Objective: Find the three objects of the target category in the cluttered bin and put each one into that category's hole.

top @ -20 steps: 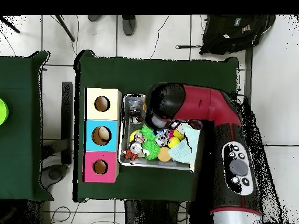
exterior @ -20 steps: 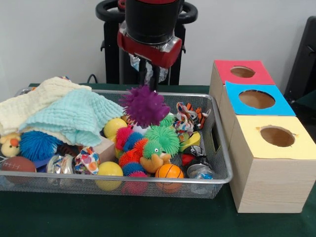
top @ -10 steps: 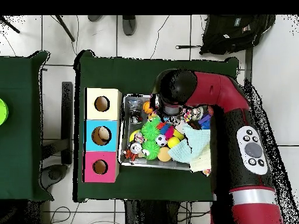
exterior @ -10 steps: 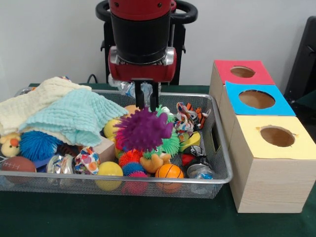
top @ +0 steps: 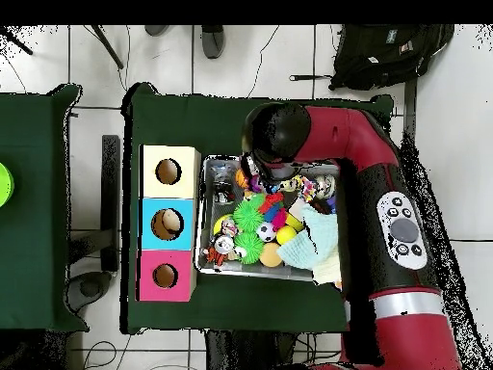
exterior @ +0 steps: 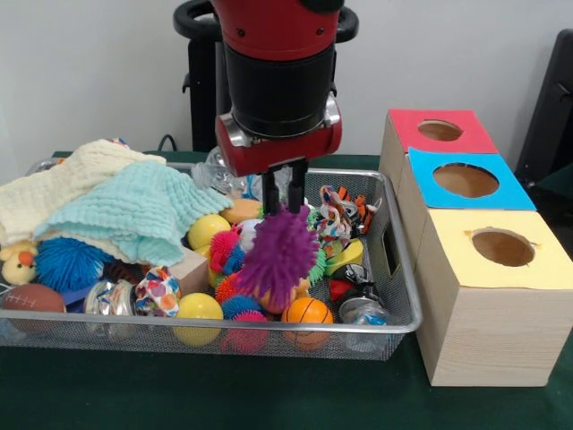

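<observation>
Clearly the sorting had barely begun, as far as the pictures showed. The gripper (exterior: 285, 193) hung over the middle of the bin (exterior: 398, 309), its fingers (exterior: 269, 190) clenched on a purple spiky ball (exterior: 277, 255) that dangled above the heap of toys, clear of them. That ball was not one of the wanted things, so I judged the lift to be clearing work, done to uncover what lay beneath.

Of the clear plastic bottles, one crinkly piece (exterior: 215, 168) showed at the far rim of the bin, behind the arm, and another see-through bottle (exterior: 358, 309) lay in the near right corner against the mesh. A shiny crumpled thing (exterior: 106, 297) at the near left might have been a third, though I could not tell. All sat inside the bin; none was near the boxes.

Three boxes stood just beside the bin on the green worktop (exterior: 179, 394), with a red top (exterior: 439, 130), a blue top (exterior: 466, 179) and a yellow top (exterior: 501, 246). From overhead the blue box's hole (top: 168, 224) seemed to hold something pale, but what it was could not be told. Cloths (exterior: 116, 206) covered the bin's left part and could hide more. By my reckoning, all three bottles were left to place.
</observation>
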`<control>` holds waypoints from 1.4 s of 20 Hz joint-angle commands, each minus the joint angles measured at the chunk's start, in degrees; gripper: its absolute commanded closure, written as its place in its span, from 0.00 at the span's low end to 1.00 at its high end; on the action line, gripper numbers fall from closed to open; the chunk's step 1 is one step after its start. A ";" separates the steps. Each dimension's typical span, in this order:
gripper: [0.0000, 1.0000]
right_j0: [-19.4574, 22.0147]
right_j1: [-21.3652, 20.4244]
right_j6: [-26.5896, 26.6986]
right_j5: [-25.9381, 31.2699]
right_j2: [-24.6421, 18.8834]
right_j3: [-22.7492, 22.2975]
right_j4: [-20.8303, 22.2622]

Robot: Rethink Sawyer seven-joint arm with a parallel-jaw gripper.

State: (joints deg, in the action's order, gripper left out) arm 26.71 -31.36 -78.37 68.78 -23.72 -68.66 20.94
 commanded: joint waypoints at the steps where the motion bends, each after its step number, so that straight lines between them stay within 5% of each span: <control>1: 1.00 0.53 1.77 14.46 6.32 -5.14 1.79 1.37; 28: 1.00 2.57 4.83 10.87 13.39 -5.68 9.19 -0.56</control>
State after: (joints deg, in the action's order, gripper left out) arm 27.37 -27.88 -78.14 76.03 -26.00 -62.44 20.85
